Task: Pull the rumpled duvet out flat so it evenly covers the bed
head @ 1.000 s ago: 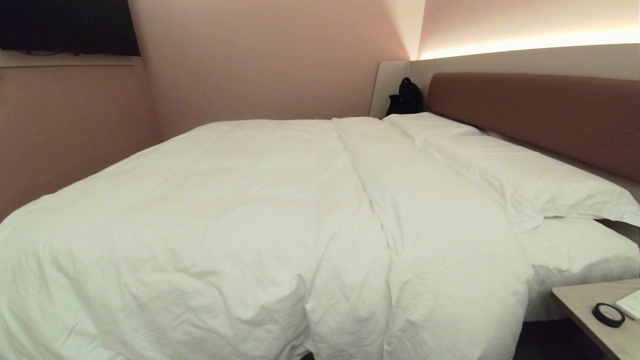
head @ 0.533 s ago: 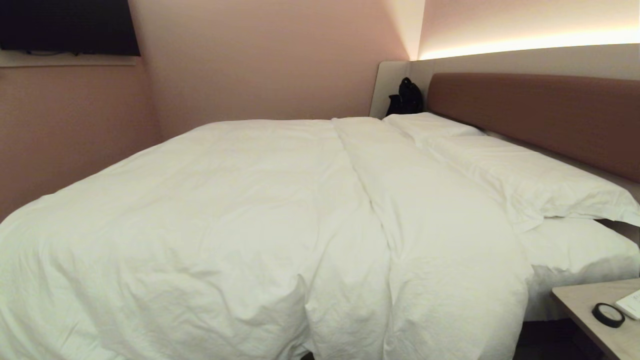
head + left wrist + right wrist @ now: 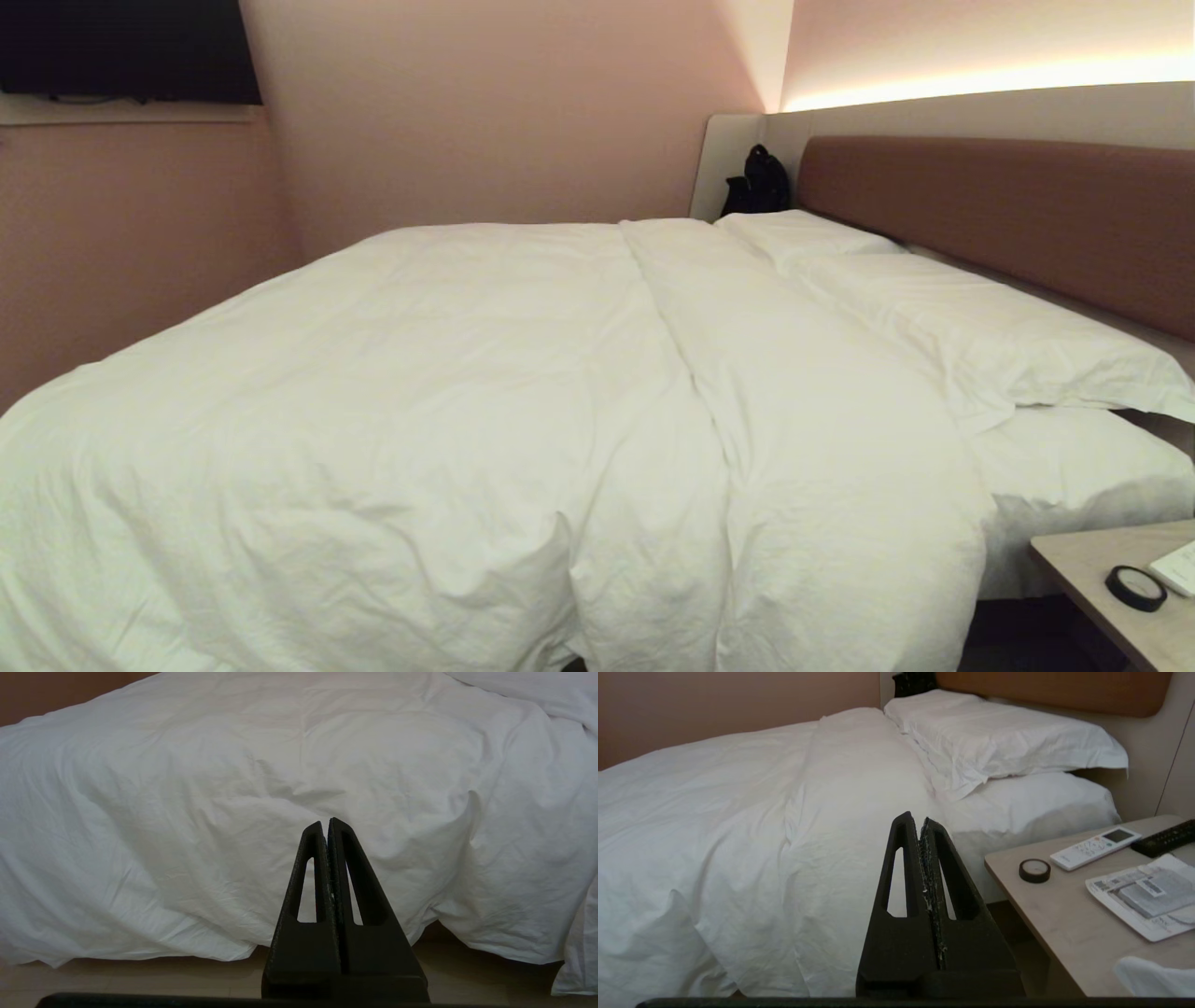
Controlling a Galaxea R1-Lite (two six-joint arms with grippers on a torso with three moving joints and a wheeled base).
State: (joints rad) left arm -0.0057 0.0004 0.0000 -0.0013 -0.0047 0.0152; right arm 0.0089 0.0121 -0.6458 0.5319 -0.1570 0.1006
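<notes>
Change since earlier: we see nothing shifted in the head view; the duvet [image 3: 485, 420] lies in the same folds as a second ago, and neither arm has come into that view.
Duvet: it covers most of the bed [image 3: 1074, 467], wrinkled, with one long ridge running from the far side toward the near edge; its near side hangs over the bed's edge almost to the floor [image 3: 140, 975].
Pillows: two white pillows [image 3: 990, 336] lie between the duvet's ridge and the headboard.
Left hand [image 3: 325, 823]: we see its fingers pressed together, holding nothing, held in the air apart from the duvet's hanging side.
Right hand [image 3: 919, 820]: fingers pressed together too, empty, pointing at the duvet near the pillow end.
Bench [image 3: 1064, 914]: it stands beside the bed at the headboard end, carrying a black tape roll [image 3: 1034, 870], a white remote [image 3: 1095, 847], a black remote [image 3: 1164, 838] and a printed sheet [image 3: 1139, 896].
</notes>
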